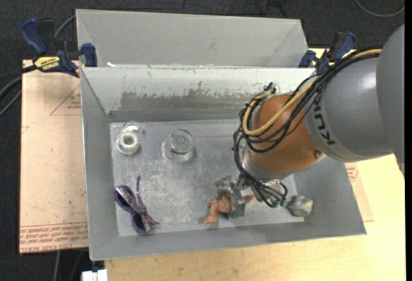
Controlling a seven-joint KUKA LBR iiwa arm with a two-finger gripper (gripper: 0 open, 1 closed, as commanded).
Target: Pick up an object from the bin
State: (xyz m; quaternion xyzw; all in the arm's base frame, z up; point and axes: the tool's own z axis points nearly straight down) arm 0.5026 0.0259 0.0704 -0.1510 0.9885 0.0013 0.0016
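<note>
Claw (235, 200) sits low in bin (98, 145) beside orange-brown figure (217, 208).

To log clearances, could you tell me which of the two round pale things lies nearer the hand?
The clear, glassy one, to the view's right of the white ring; it lies closer to the hand.

My orange wrist cover (283, 138) and cables (246, 120) are hiding most of my gripper (235, 199). My arm (360, 106) is running off the right edge. The small brown thing (217, 208) beside the gripper is proving too small to identify.
</note>
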